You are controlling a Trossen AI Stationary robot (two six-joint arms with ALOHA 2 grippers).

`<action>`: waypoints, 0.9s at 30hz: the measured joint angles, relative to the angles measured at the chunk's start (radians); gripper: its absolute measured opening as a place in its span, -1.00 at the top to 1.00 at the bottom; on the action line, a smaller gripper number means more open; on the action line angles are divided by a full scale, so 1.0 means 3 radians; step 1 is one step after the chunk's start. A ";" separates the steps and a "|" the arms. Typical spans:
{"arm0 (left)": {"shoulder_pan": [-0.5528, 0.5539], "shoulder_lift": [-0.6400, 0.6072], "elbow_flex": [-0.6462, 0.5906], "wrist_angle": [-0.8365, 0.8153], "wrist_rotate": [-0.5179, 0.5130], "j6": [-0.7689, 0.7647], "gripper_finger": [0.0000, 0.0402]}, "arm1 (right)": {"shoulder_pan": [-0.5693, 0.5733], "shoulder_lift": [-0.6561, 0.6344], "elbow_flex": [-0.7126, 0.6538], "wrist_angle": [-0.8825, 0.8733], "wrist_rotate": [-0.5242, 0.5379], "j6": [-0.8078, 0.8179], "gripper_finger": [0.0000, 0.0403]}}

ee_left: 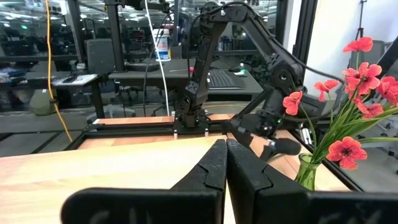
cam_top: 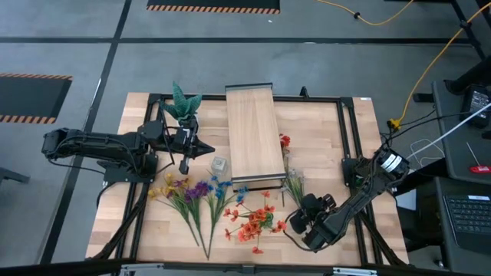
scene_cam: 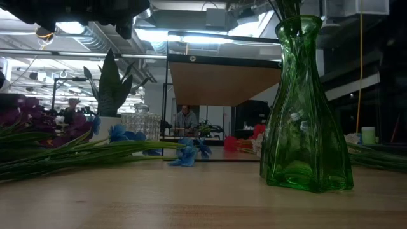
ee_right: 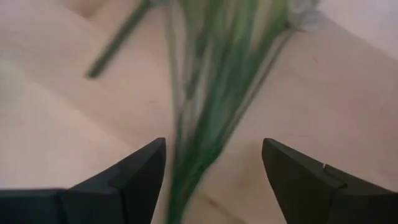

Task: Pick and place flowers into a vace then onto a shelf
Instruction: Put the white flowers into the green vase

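Note:
A green glass vase (scene_cam: 305,108) stands near of the shelf (cam_top: 253,134) with red flowers (ee_left: 357,81) in it; their heads show in the high view (cam_top: 285,142). Yellow (cam_top: 165,186), purple (cam_top: 198,190) and blue (cam_top: 219,186) bunches lie flat on the table, near of the shelf. A white bunch (cam_top: 294,184) lies by the shelf's near right corner. My right gripper (ee_right: 214,162) is open low over its green stems (ee_right: 205,112), one finger on either side, touching nothing. My left gripper (ee_left: 225,162) (cam_top: 188,151) is shut and empty, left of the shelf.
A spiky green plant in a white pot (cam_top: 182,103) stands at the far left, just beyond my left gripper. A small clear glass vase (cam_top: 220,165) stands by the shelf's near left corner. A black frame (cam_top: 349,130) runs around the tabletop.

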 joint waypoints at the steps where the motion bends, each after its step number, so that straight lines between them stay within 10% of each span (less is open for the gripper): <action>1: -0.0001 0.0000 0.0000 0.0000 0.0000 -0.0001 0.98 | -0.0019 0.0000 -0.0040 0.0035 -0.0032 -0.0004 -0.33; 14: -0.0001 0.0000 0.0000 -0.0001 -0.0001 0.0067 0.98 | -0.0125 -0.0012 -0.0186 0.0311 0.0057 -0.0179 -0.25; 27: 0.0000 0.0000 0.0000 -0.0017 -0.0001 0.0065 0.98 | -0.0195 -0.0003 -0.0197 0.0183 0.0061 0.0088 0.61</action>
